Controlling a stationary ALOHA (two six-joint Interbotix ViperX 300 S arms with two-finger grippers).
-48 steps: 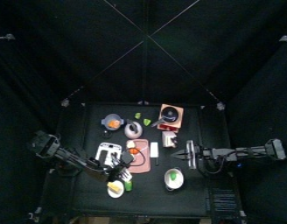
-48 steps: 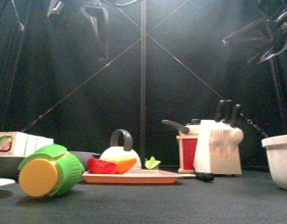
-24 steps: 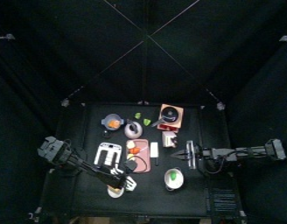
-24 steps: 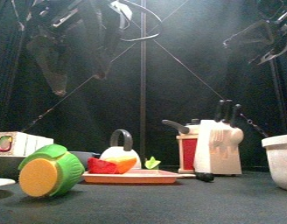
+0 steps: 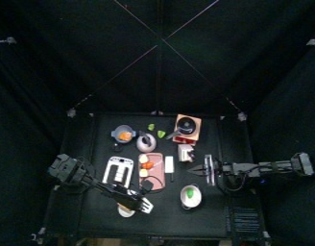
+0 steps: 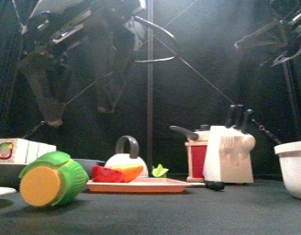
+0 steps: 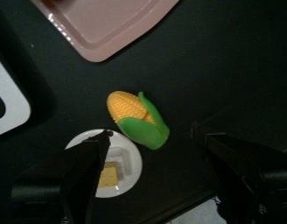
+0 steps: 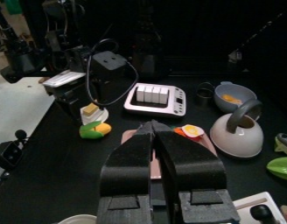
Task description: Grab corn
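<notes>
I see black curtains (image 6: 215,55) closing in on every side. The small black desk (image 5: 96,207) sits below them. Light falls faintly from above.

From above, the left arm covers part of the small round white dish (image 5: 127,208) near the tabletop's front edge. The pink cutting board (image 7: 105,28) is cut off in the left wrist view.

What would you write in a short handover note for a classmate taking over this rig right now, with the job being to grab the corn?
Left claw: open, poised above the corn, holding nothing.
Right claw: shut, empty, resting at the table's right side.
Corn: lying on the black table, beside a small white dish and near the pink cutting board.
Done: left arm lined up over the corn.
Left: lower, close on the corn, lift.
</notes>
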